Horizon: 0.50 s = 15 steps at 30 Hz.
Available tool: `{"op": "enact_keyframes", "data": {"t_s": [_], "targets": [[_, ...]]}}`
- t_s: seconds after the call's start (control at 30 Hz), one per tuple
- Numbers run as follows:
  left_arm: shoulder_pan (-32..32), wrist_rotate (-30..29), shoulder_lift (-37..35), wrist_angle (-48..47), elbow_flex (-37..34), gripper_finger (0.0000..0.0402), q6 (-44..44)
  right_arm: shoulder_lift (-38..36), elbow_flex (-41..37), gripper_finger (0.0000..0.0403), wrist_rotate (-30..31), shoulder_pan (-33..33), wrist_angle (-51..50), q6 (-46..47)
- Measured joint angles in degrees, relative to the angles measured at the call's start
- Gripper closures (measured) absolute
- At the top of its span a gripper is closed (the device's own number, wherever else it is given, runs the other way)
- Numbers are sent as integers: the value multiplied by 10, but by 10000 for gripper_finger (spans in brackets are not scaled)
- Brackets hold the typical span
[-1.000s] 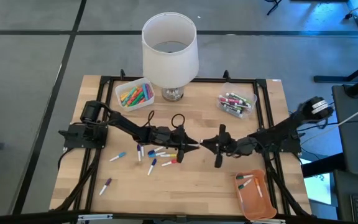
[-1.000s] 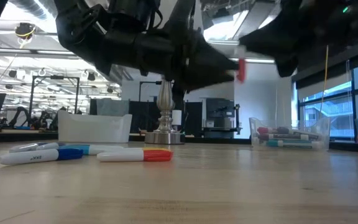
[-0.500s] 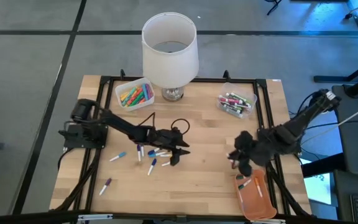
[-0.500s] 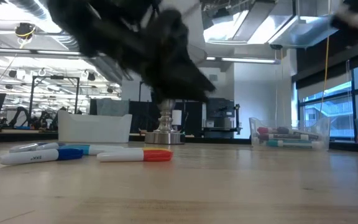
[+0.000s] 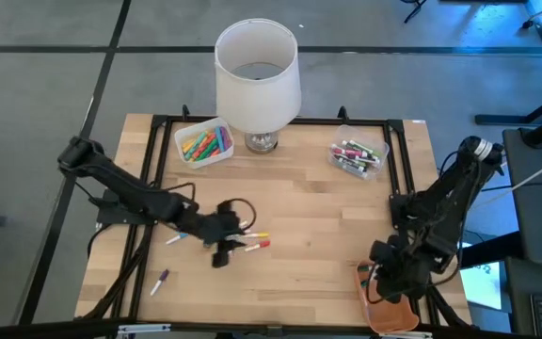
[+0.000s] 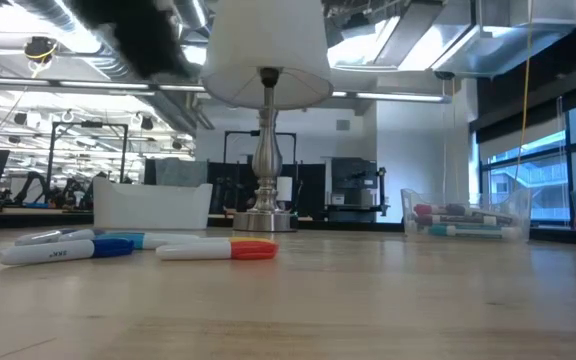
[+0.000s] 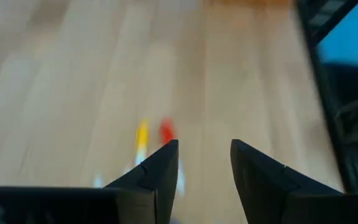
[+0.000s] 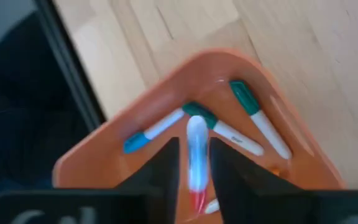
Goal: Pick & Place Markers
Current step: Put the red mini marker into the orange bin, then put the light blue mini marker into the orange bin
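Note:
Loose markers lie flat on the wooden table: a yellow-capped and a red-capped one, a blue one, a purple one. The low view shows a blue-capped marker and an orange-capped marker. My left gripper hovers open right over the loose markers, with nothing between its fingers. My right gripper points down over the orange tray. A white marker with a red cap lies lengthwise between its fingers, a thin gap on each side. My right gripper has the red-capped marker lengthwise between its fingers, red cap toward the wrist and white end past the fingertips, above the tray. Whether the fingers touch it, I cannot tell.
The orange tray holds teal-capped and blue-capped markers. A white bin of coloured markers and a clear bin of markers stand at the far side, with a white-shaded lamp between them. A black frame runs around the table.
My right gripper has swung from the table's middle to the near right corner, over the orange tray, tipping downward with the red-capped marker. My left gripper has drawn back from the middle toward the left and near edge and has risen.

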Motion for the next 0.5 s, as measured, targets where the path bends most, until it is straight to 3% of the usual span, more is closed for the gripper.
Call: {"op": "enact_keyframes", "data": {"t_s": [0.1,0.27,0.5], "targets": [[-36,-19,-18,-122,0,260,-104,14,0,273,-6,0,0,0],[-85,-4,-14,-301,-1,260,-292,8,4,229,-10,-5,-5,-20],[-139,64,8,-410,-1,260,-511,3,44,215,31,-32,-34,-234]]}}
